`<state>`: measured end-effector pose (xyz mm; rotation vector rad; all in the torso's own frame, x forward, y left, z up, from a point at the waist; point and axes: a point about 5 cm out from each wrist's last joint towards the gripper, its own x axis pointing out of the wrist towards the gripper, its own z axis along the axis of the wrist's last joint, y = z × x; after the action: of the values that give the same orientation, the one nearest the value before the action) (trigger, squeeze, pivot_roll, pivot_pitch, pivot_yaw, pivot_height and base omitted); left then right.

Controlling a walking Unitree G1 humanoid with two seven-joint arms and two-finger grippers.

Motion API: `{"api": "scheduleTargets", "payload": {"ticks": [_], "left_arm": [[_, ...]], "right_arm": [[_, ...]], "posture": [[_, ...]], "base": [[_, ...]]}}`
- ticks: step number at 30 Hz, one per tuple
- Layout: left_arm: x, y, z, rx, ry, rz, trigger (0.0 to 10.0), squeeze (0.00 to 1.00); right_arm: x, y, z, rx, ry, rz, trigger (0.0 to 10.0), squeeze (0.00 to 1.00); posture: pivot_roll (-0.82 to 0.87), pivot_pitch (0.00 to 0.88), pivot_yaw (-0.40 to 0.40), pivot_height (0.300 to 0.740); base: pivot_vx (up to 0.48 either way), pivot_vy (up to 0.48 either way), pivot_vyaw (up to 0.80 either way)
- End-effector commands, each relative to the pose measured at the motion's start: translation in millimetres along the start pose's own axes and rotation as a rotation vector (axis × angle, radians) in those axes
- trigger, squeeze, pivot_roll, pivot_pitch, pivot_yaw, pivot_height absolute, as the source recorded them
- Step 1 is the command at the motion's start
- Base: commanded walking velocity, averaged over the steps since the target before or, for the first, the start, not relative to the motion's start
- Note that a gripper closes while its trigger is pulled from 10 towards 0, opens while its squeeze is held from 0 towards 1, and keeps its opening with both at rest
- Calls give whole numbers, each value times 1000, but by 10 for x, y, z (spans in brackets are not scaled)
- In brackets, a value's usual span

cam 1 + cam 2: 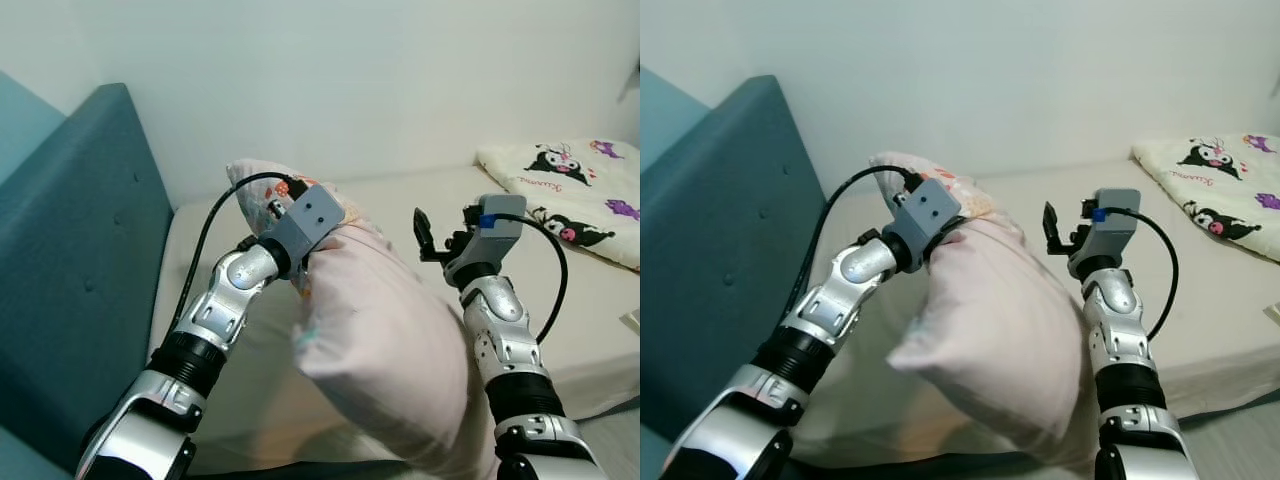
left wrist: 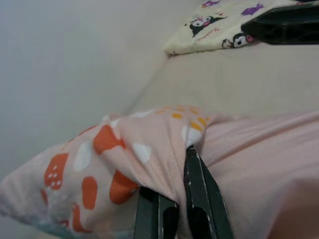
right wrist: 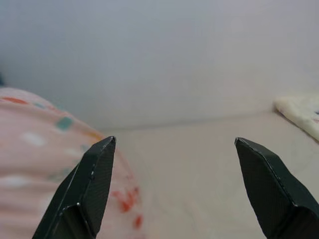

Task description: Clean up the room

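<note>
Pale pink pillow (image 1: pixel 385 340) w/ orange-white print at top end, bunched, held up over beige bed (image 1: pixel 590 300), tilted.

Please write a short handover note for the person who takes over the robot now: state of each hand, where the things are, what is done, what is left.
Left hand: shut on the pink pillow, pinching a fold of its cover and holding it up over the bed.
Right hand: open, holding nothing, raised beside the pillow.
Cartoon-print blanket: lies folded at the far right of the bed.
Done: pillow picked up.
Left: set the pillow down, probably near the blue headboard.
</note>
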<state>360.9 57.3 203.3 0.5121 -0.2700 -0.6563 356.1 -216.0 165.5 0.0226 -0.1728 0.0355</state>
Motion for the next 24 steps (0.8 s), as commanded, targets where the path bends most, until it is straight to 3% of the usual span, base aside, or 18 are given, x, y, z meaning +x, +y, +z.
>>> {"api": "scheduleTargets", "payload": {"ticks": [1,11,14,22,24], "left_arm": [[-49,213,123,37,-66,77,10000,0],[-38,180,143,23,-82,67,10000,0],[-29,107,156,37,-97,25,10000,0],[-1,70,48,25,-58,93,10000,0],[36,6,-35,75,-32,91,10000,0]], "right_arm": [[52,120,76,37,-42,29,10000,0],[73,93,50,21,-15,-2,10000,0],[64,87,35,20,-7,-6,10000,0],[56,89,20,16,5,-10,10000,0],[67,78,10,7,19,-23,10000,0]], "posture": [[-111,0,25,740],[-113,0,24,740],[-113,0,24,740],[-117,0,23,740],[-120,0,22,740]], "base": [[412,0,0],[411,0,0],[0,0,0],[0,0,0],[0,0,0]]}}
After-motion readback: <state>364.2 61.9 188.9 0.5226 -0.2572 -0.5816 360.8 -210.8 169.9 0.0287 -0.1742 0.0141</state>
